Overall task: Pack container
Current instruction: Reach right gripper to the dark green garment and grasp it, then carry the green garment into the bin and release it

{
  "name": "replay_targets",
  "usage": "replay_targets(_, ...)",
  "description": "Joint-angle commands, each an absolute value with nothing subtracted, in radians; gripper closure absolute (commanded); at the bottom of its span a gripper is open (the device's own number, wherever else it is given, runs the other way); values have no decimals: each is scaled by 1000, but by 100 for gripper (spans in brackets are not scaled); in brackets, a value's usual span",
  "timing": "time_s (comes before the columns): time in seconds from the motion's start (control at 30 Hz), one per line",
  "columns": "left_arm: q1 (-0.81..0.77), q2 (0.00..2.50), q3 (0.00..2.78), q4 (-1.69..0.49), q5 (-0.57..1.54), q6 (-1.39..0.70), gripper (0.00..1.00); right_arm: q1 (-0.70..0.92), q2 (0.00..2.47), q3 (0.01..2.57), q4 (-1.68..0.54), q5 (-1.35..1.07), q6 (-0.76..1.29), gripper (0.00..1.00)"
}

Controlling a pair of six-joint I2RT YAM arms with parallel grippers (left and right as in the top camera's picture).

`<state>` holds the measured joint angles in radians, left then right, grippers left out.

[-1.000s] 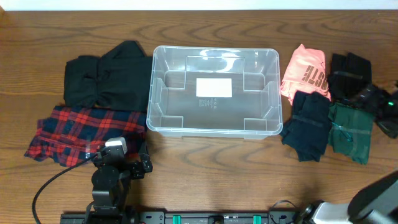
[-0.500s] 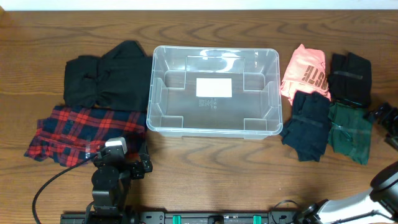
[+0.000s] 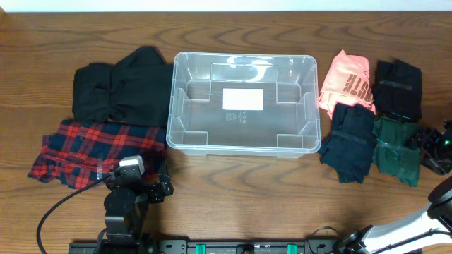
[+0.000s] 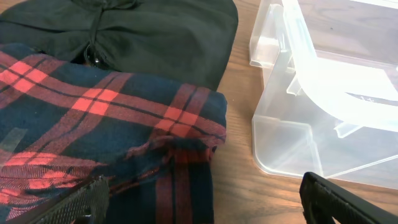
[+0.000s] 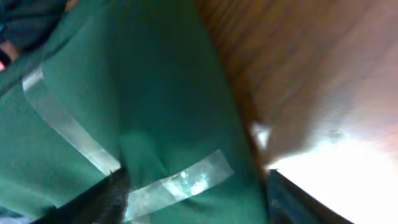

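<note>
Only the right gripper point(image 3: 428, 148) has shifted: a second ago it stood over the black bundle point(image 3: 397, 88), and now it sits lower along the table point(image 3: 240, 204) edge, at the outer side of the green bundle point(image 3: 395, 148). Left gripper point(image 3: 135, 182), container point(image 3: 243, 149) and all the clothes lie as before.

A white label point(image 3: 243, 99) sits on the container's base, with faint moulded print under it, too small to read. The pink shirt point(image 3: 345, 81) carries dark block letters running sideways; the fold hides part of the word.

Seen from the left wrist, the left gripper point(image 4: 208, 202) has its jaws wide apart. A plaid cloth point(image 4: 93, 124) lies just ahead of them and partly between them, a black garment point(image 4: 143, 31) beyond it, and the container point(image 4: 298, 130) ahead to the right, its near corner resting on the wood.

The right wrist view is blurred. The right gripper point(image 5: 193, 205) also stands with jaws apart, the green bundle point(image 5: 143, 93) filling the space ahead and between them. Two strips of clear tape point(image 5: 180, 180) cross that bundle, which the overhead view barely shows. Whether the fingers touch the cloth cannot be told.

The navy bundle point(image 3: 349, 141) lies between the green bundle and the container, showing also at the edge of the right wrist view.
</note>
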<state>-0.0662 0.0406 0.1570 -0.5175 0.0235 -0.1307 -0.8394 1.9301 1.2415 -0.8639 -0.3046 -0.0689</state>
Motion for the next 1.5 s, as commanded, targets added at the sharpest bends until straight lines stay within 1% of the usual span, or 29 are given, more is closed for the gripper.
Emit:
replay_targets(0.0, -65, 43, 142, -518, 27, -136, 2, -844, 1949, 1201, -857, -349, -76, 46)
replay_targets(0.03, -65, 43, 142, -518, 27, -136, 2, -844, 1949, 1196, -857, -349, -76, 50)
replay_targets(0.1, -65, 43, 142, -518, 27, -136, 2, -844, 1949, 1194, -860, -349, -70, 60)
replay_targets(0.2, -65, 43, 142, -518, 27, -136, 2, -846, 1932, 1198, -865, -354, -30, 71)
replay_targets(0.23, -65, 43, 142, -518, 27, -136, 2, -846, 1919, 1204, -871, -368, -27, 78)
replay_targets(0.43, -65, 43, 142, -518, 27, -136, 2, -836, 1758, 1233, -866, -537, 35, 98)
replay_targets(0.57, -65, 43, 142, -518, 27, -136, 2, -788, 1590, 1234, -864, -646, 92, 99)
replay_targets(0.73, -65, 43, 142, -518, 27, -136, 2, -651, 1374, 1234, -863, -669, 159, 99)
replay_targets(0.87, -65, 43, 142, -518, 27, -136, 2, -496, 1235, 1234, -805, -738, 245, 99)
replay_targets(1.0, -65, 43, 142, -518, 27, -136, 2, -290, 1159, 1234, -667, -746, 397, 99)
replay_targets(1.13, -65, 43, 142, -518, 27, -136, 2, -33, 1174, 1232, -525, -669, 556, 99)
replay_targets(1.3, -65, 43, 142, -518, 27, -136, 2, 300, 1296, 1232, -437, -398, 806, 99)
replay_targets(1.4, -65, 43, 142, -518, 27, -136, 2, 439, 1416, 1232, -371, -313, 934, 99)
replay_targets(1.47, -65, 43, 142, -518, 27, -136, 2, 492, 1502, 1232, -321, -307, 1013, 99)
